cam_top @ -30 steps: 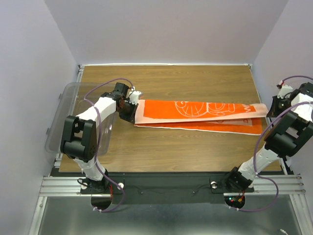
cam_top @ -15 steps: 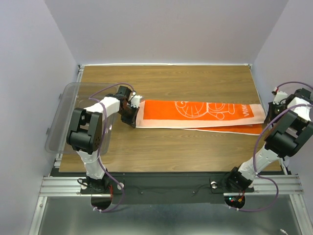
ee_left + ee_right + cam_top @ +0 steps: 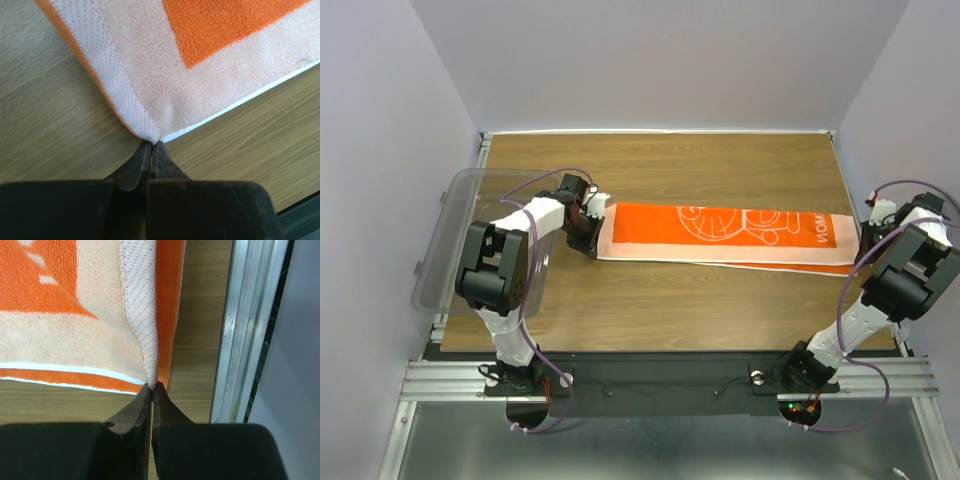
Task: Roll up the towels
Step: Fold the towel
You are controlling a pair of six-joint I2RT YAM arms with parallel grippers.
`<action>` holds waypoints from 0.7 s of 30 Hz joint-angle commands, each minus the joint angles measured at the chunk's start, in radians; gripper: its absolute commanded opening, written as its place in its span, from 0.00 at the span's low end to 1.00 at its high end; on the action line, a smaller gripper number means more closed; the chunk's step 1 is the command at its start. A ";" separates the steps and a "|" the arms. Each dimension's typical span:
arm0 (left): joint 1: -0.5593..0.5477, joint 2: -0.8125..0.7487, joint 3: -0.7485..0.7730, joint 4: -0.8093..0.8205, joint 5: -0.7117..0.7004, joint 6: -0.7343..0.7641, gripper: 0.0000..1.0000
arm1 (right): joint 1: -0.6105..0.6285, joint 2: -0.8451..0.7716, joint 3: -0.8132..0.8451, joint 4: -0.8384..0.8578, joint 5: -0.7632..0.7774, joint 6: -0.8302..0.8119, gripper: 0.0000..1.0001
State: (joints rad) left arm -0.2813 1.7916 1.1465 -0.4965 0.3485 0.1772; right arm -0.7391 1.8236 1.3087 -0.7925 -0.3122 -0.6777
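Observation:
The long orange towel (image 3: 730, 233) lies stretched left to right across the wooden table, folded lengthwise, its cat outline and lettering facing up. My left gripper (image 3: 588, 238) is shut on the towel's near left corner (image 3: 150, 131). My right gripper (image 3: 869, 236) is shut on the towel's near right corner (image 3: 154, 374), close to the table's right rail. The lower layer shows as a thin orange strip (image 3: 60, 379) along the near edge.
A clear plastic tub (image 3: 448, 232) stands at the left table edge beside the left arm. The metal rail (image 3: 245, 330) runs along the right edge just past the right gripper. Bare wood (image 3: 700, 310) lies between towel and arm bases.
The right gripper has pulled the towel's upper layer toward the near side and flattened it. The lower layer that stuck out at the near edge is now almost covered.

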 commanded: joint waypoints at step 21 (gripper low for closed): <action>0.008 -0.132 0.044 0.044 -0.060 -0.016 0.00 | -0.013 -0.124 0.047 -0.004 0.016 -0.039 0.01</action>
State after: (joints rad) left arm -0.2798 1.7168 1.1469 -0.4717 0.3103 0.1726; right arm -0.7391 1.7481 1.2751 -0.7876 -0.2718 -0.7311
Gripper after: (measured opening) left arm 0.040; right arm 0.040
